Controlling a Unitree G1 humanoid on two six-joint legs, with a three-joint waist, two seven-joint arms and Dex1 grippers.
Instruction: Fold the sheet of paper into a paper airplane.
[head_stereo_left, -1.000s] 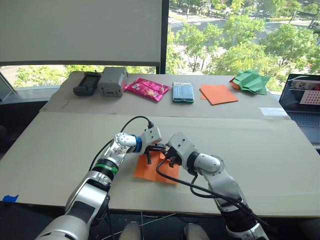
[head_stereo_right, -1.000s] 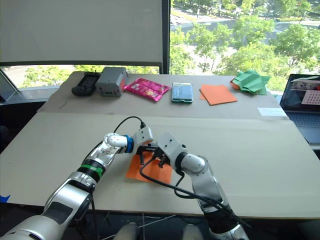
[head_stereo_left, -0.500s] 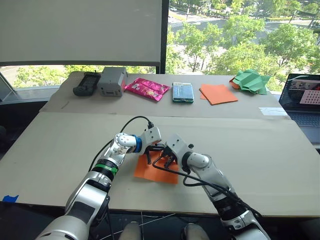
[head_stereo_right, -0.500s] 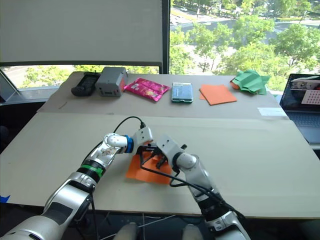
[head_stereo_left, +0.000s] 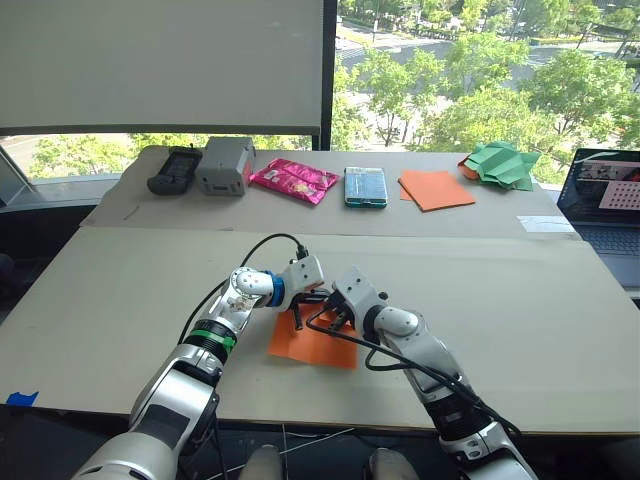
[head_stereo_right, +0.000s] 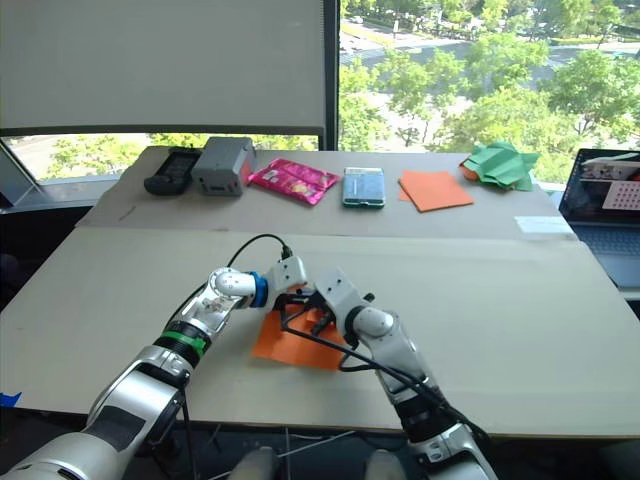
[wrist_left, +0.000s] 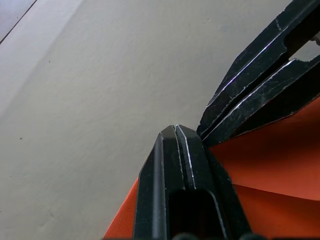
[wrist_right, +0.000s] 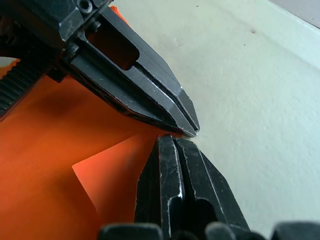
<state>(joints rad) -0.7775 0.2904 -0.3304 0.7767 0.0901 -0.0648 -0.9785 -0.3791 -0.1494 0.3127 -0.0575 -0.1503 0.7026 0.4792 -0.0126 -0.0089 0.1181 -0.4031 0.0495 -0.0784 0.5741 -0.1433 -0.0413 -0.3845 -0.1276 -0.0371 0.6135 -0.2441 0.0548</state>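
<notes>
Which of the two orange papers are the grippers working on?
The creased orange sheet on the near table, under both grippers; the smooth orange square lies untouched at the back.

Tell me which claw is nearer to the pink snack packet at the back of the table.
Left. The left claw sits at the sheet of paper on the side toward the pink snack packet; the right claw is beside it, slightly further right, away from the packet.

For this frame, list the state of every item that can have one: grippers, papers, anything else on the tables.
left gripper: shut, tips at the sheet's far edge
right gripper: shut, tip to tip with the left one
sheet of paper: on the near table, one corner flap raised by the grippers
orange square: flat, unfolded, far table
green paper: crumpled, far table
laptop: open, screen lit
</notes>
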